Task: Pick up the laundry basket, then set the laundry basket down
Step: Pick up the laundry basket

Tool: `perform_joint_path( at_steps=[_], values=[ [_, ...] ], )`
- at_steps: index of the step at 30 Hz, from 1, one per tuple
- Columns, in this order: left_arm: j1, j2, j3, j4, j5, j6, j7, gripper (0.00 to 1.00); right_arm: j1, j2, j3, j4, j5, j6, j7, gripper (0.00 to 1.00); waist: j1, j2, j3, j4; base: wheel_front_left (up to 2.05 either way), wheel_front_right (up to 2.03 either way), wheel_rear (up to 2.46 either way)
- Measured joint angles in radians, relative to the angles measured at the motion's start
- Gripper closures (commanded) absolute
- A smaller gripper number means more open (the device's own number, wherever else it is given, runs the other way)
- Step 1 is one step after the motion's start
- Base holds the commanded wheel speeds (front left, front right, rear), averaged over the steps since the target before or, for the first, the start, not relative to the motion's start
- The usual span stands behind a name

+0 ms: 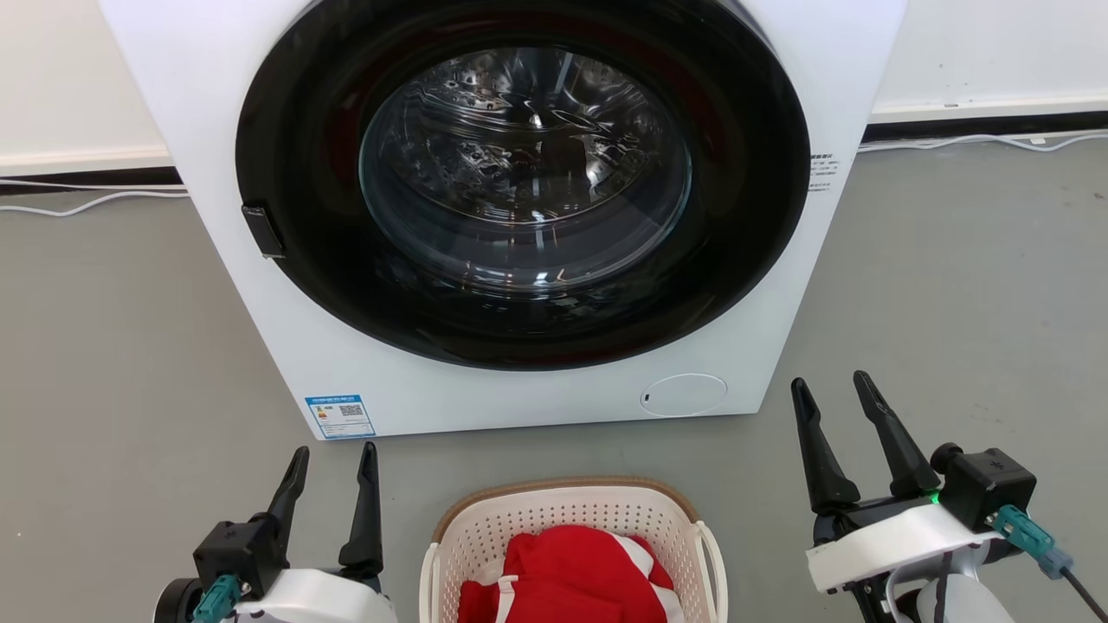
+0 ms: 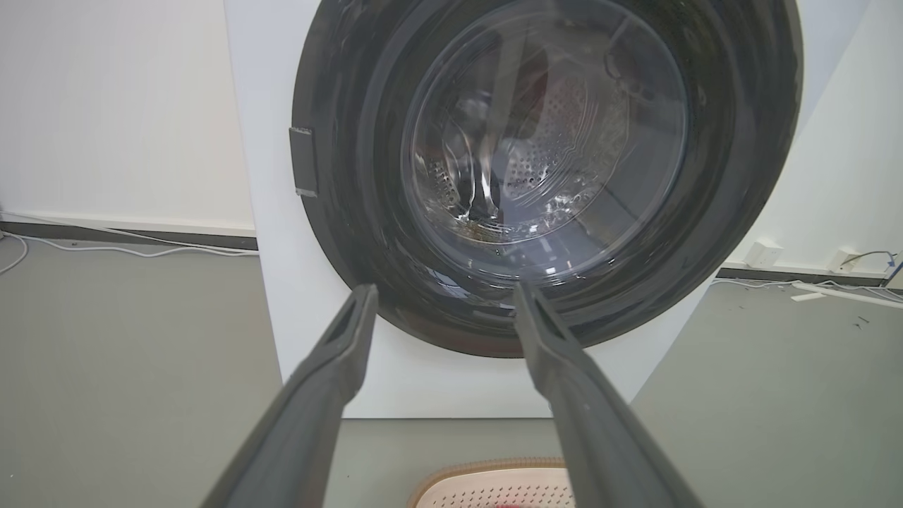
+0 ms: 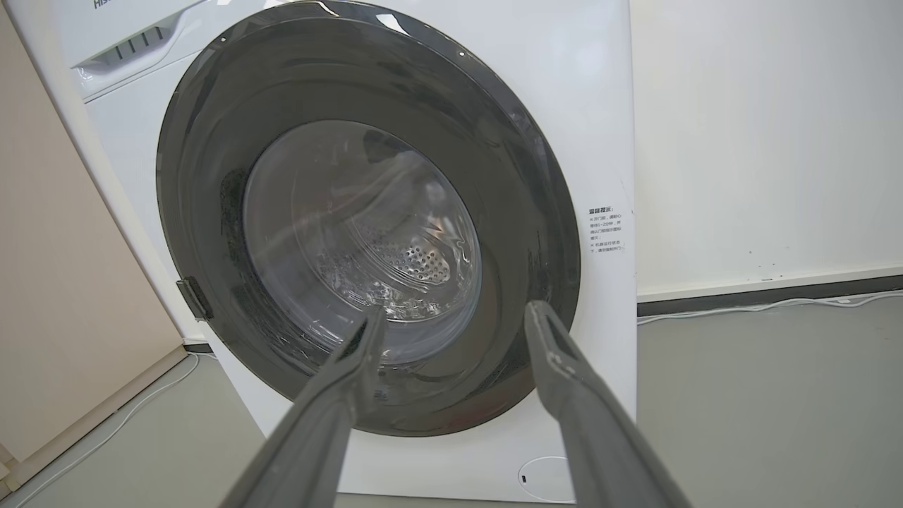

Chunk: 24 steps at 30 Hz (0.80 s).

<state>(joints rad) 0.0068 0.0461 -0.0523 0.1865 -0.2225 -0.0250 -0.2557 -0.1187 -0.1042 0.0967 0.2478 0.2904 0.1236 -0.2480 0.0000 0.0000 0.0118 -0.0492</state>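
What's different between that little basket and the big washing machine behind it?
Size: the laundry basket is far smaller than the washing machine. Look: the basket has perforated cream walls and a brown rim; the machine is smooth white with a dark round door. State: the basket is open-topped with red cloth inside; the machine's door is shut. Both are pale and stand on the grey floor.

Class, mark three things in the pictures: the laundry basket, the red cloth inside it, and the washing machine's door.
laundry basket (image 1: pixel 563 512), head view, perforated back wall.
red cloth (image 1: pixel 571 575), head view, middle of the bundle.
washing machine door (image 1: pixel 524 164), head view, glass window.
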Motion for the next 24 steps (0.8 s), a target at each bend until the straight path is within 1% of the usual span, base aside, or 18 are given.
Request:
perform_joint_path(
  at_steps=[24],
  values=[
    [0.001, -0.002, 0.017, 0.012, -0.006, -0.002, 0.000, 0.00, -0.001, 0.000, 0.003, 0.001, 0.000, 0.000, 0.000, 0.00, 0.0000, 0.0000, 0.016, -0.018, 0.00, 0.00, 0.00]
  ],
)
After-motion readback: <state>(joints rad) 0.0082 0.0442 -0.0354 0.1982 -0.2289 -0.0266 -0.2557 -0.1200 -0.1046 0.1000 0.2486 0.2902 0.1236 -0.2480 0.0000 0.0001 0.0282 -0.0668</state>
